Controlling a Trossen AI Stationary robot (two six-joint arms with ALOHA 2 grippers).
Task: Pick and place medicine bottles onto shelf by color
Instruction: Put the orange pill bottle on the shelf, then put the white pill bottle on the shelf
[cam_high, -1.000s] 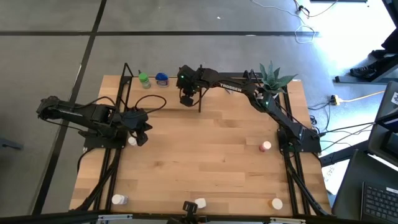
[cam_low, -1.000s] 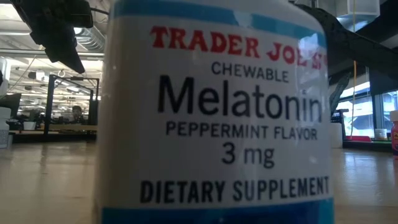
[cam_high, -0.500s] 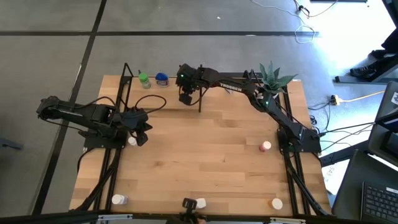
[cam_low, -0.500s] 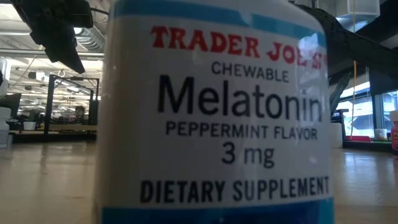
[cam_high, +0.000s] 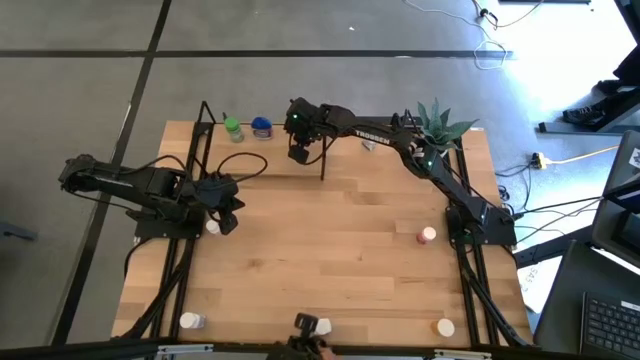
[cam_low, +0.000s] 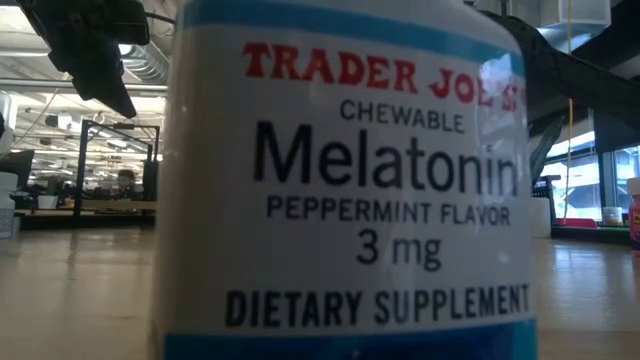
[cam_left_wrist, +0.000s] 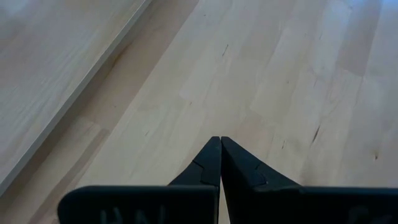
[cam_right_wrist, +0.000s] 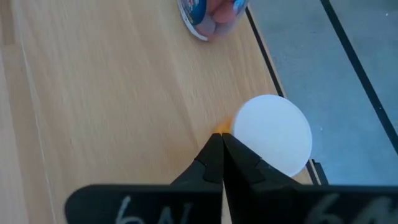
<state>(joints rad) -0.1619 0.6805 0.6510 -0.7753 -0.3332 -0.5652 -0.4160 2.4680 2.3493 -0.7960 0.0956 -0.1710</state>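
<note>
The counter (cam_high: 330, 250) carries most of the work left: white medicine bottles (cam_high: 318, 326) stand scattered near its front and sides. The shelf (cam_high: 215, 150) at the far left holds a green bottle (cam_high: 232, 128) and a blue bottle (cam_high: 261, 126). The right pincer (cam_high: 300, 155), pressed together and empty, hangs over the shelf. The left pincer (cam_high: 228, 212) is also pressed together, at the left.

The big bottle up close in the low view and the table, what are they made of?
The bottle looks like smooth plastic: light glints on it, and a glossy printed label wraps around it. The table looks like pale wood: you can see plank strips and grain lines, with a flat, dull finish.
</note>
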